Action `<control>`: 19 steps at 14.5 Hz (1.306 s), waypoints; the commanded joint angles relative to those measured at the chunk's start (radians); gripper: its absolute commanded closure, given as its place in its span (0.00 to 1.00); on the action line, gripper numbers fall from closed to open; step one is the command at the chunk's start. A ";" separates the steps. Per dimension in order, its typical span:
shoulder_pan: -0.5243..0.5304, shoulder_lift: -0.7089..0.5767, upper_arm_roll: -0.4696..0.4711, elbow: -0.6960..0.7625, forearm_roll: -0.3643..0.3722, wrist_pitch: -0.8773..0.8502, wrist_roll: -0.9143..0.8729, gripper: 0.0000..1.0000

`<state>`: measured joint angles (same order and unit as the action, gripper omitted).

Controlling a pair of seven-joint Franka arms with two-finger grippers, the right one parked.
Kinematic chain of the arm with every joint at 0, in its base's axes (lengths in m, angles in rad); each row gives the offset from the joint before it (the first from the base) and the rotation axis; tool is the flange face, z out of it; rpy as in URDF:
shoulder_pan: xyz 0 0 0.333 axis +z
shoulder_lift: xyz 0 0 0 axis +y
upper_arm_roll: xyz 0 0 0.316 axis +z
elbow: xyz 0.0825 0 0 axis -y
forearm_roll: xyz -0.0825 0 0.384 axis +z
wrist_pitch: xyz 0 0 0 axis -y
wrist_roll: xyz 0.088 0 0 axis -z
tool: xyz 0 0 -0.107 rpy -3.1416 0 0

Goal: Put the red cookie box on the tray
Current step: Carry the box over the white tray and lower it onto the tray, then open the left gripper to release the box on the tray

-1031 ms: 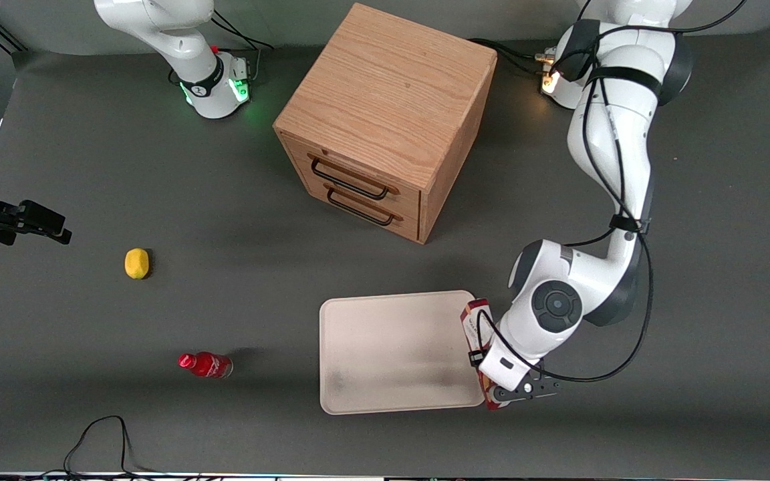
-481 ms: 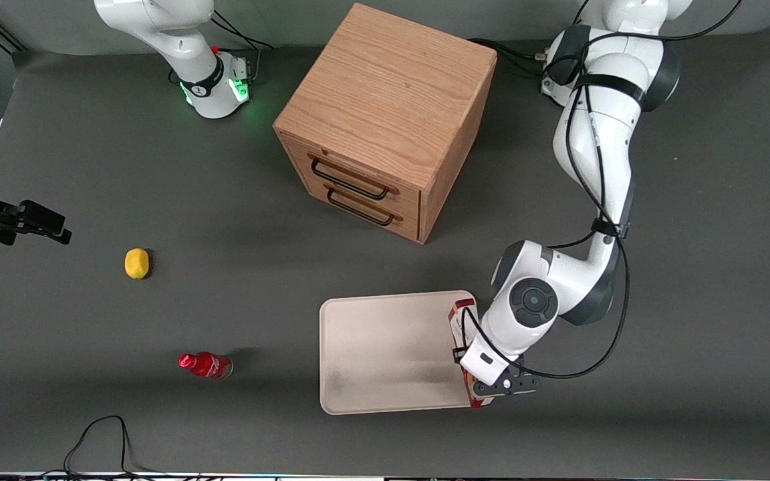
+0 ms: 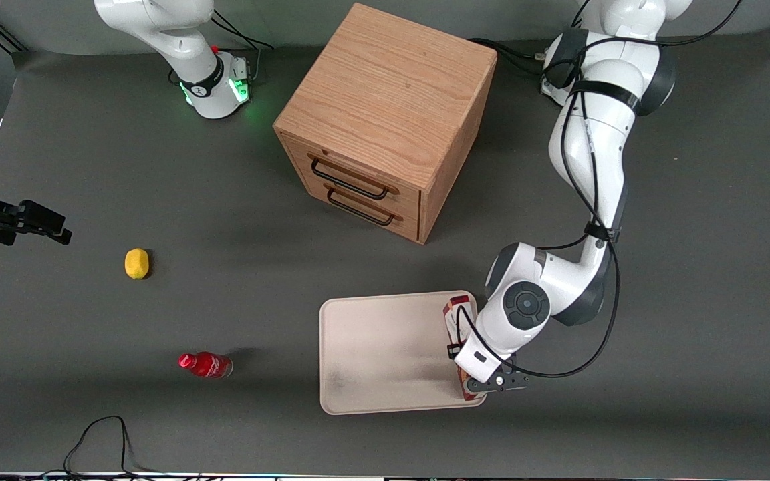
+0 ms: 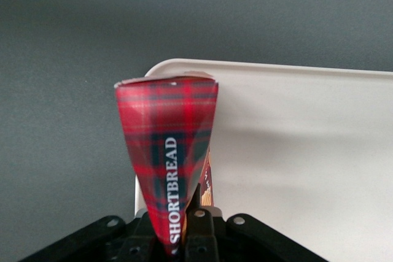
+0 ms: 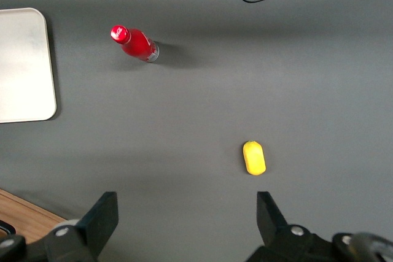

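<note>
Red cookie box held over tray edge.
Tray (image 3: pixel 385 347) lies on the table nearer the front camera than the wooden cabinet (image 3: pixel 385 120); hand (image 3: pixel 475 382) grips the red cookie box (image 4: pixel 169 164) above the tray rim toward the working arm's end.

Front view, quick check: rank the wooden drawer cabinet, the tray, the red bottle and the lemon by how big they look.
1. Wooden drawer cabinet, largest.
2. Tray.
3. Red bottle.
4. Lemon, slightly smaller than the bottle.

The gripper holds the red cookie box over the tray's edge.
</note>
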<state>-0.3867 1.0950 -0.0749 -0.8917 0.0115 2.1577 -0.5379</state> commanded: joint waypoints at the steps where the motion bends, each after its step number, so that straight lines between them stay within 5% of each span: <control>1: 0.000 0.020 -0.005 0.019 -0.010 0.004 0.004 0.00; 9: 0.000 -0.050 -0.005 0.013 -0.013 -0.121 -0.005 0.00; 14: 0.012 -0.237 -0.003 -0.061 -0.007 -0.343 -0.030 0.00; 19: 0.061 -0.547 -0.003 -0.400 -0.005 -0.345 0.046 0.00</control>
<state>-0.3536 0.7442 -0.0785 -1.0154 0.0088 1.7743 -0.5446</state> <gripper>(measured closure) 0.000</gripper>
